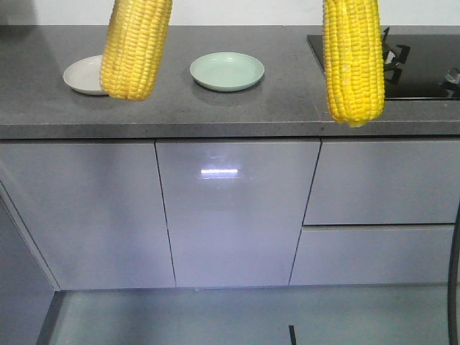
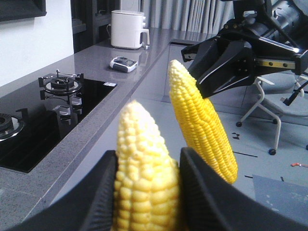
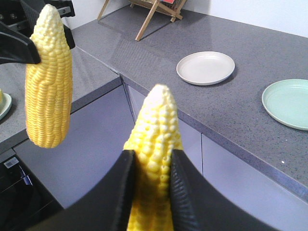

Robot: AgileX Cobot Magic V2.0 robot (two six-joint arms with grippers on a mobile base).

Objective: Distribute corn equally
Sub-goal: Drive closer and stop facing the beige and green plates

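Note:
Two yellow corn cobs hang upright in front of the grey counter point(image 1: 215, 115). The left cob point(image 1: 135, 47) is clamped between my left gripper's point(image 2: 148, 159) black fingers. My right gripper point(image 3: 152, 154) is shut on the right cob point(image 1: 352, 61). Each wrist view also shows the other arm's cob point(image 2: 202, 125) point(image 3: 48, 82) dangling from the other gripper. In the front view both grippers are above the frame. An empty white plate point(image 1: 83, 74) and an empty pale green plate point(image 1: 227, 71) sit side by side on the counter, beyond the cobs.
A black gas hob point(image 1: 424, 65) is set into the counter's right end. Past it stand a white appliance point(image 2: 126, 29) and a small device point(image 2: 122, 64). A wooden rack point(image 3: 154, 9) stands at the counter's far left. An office chair point(image 2: 269, 110) is on the floor.

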